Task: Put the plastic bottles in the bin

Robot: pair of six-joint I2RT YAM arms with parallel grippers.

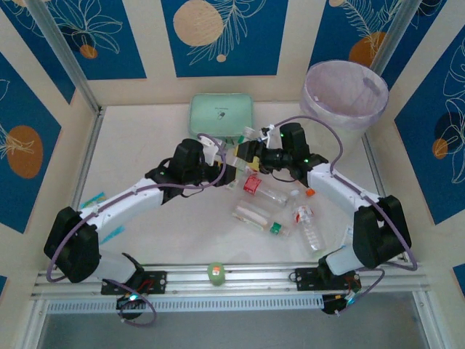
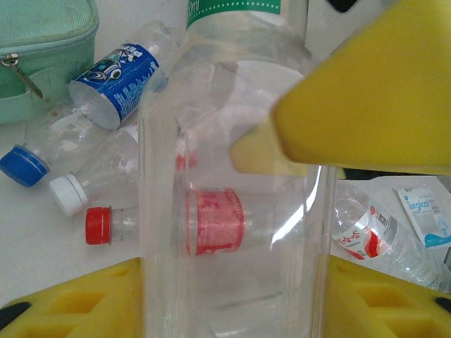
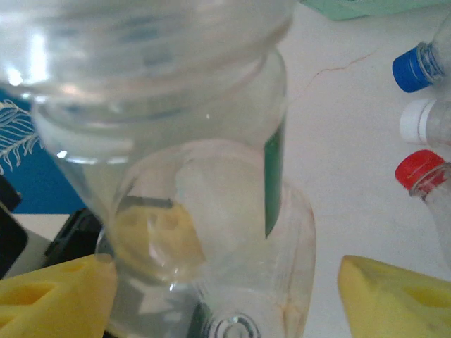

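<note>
A clear plastic bottle with a green label hangs above the table between both arms. My left gripper is opening around it, a yellow pad to each side. My right gripper stands open around the same bottle: its left pad touches, its right pad is a little apart. From above the two grippers meet at mid-table. More bottles lie below: a blue-label one, a red-label one and others. The bin stands at the far right.
A mint green case lies at the back centre, just behind the grippers. Blue, white and red caps of lying bottles sit below my right gripper. A small green object rests on the front rail.
</note>
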